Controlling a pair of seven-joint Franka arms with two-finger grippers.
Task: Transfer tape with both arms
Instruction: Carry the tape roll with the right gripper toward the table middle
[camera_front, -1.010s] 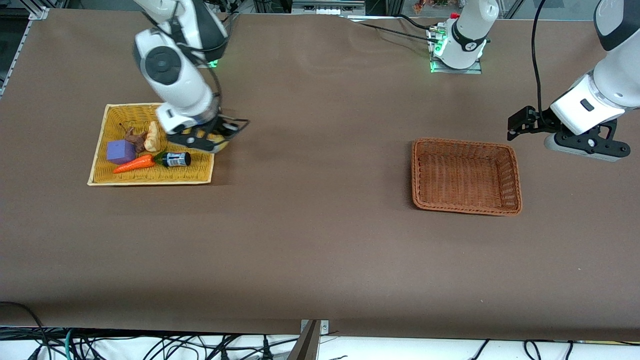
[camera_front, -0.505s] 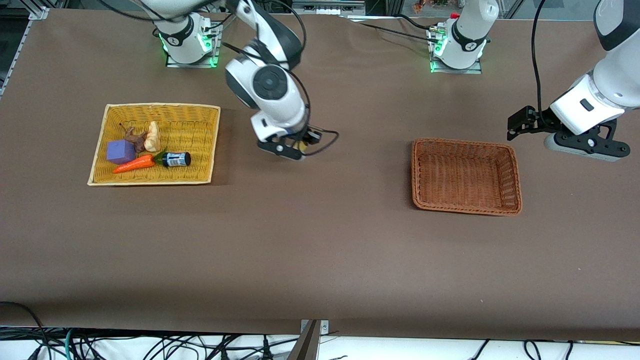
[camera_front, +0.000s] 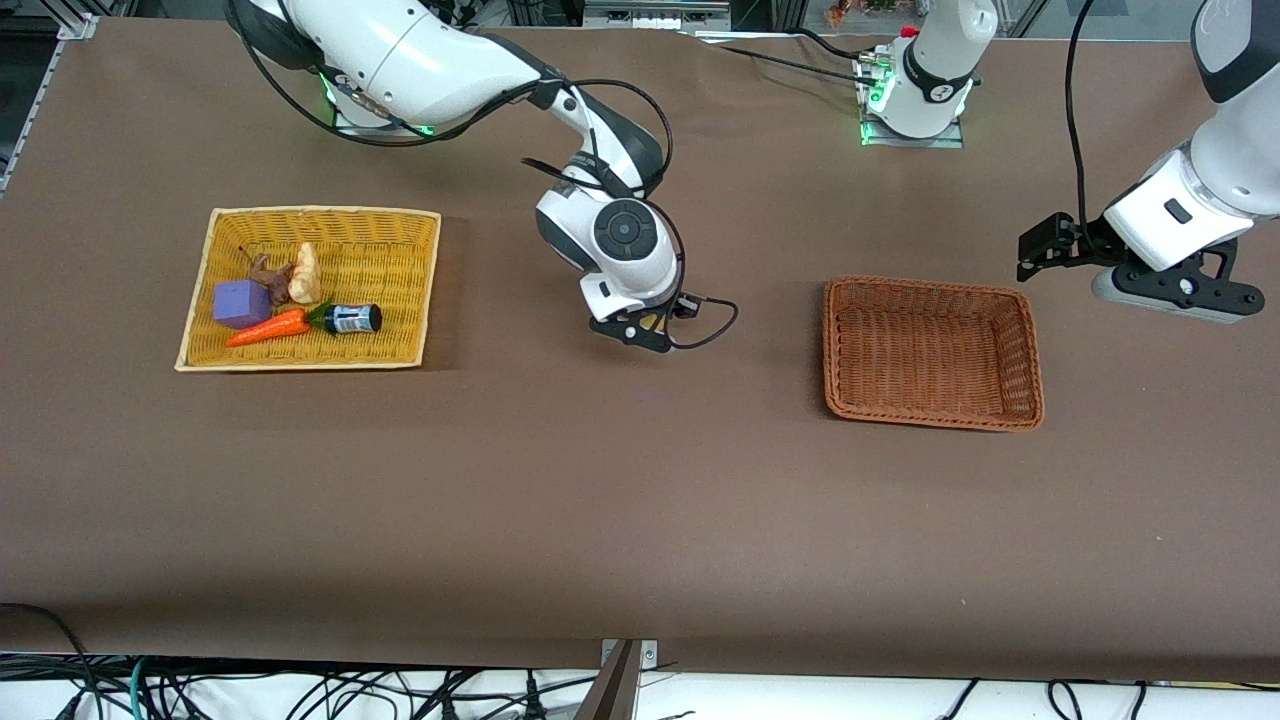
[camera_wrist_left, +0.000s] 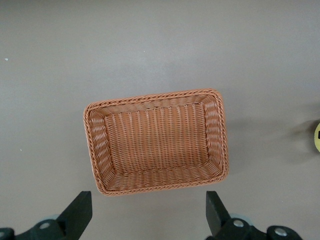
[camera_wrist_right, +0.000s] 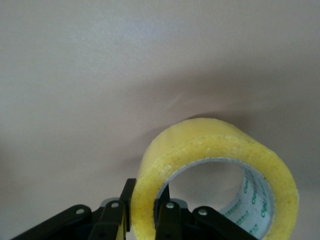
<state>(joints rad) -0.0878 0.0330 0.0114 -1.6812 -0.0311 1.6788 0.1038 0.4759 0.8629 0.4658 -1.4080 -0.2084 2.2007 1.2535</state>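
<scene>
While the right tool (camera_wrist_right: 144, 212) pinches the tape (camera_wrist_right: 216, 170) through its wall over mid-table | tape: likely light, stiff ring, slick face; take the free rim or core | left tool (camera_wrist_left: 149, 212) spread wide, waiting over the left arm's table edge by the brown basket (camera_front: 930, 351)

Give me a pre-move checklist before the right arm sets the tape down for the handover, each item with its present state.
1. Grip on the tape: ok. The right gripper is shut on the roll's wall, one finger inside the ring and one outside.
2. Drop spot under the right gripper: ok. Bare brown table between the yellow tray and the brown basket.
3. Tape's height above the table: cannot tell.
4. Left gripper ready: ok. Open, waiting in the air above the brown basket's edge.
5. Brown basket free to receive: ok. Nothing lies in it.
6. Arms apart: ok. A wide gap separates them.
</scene>
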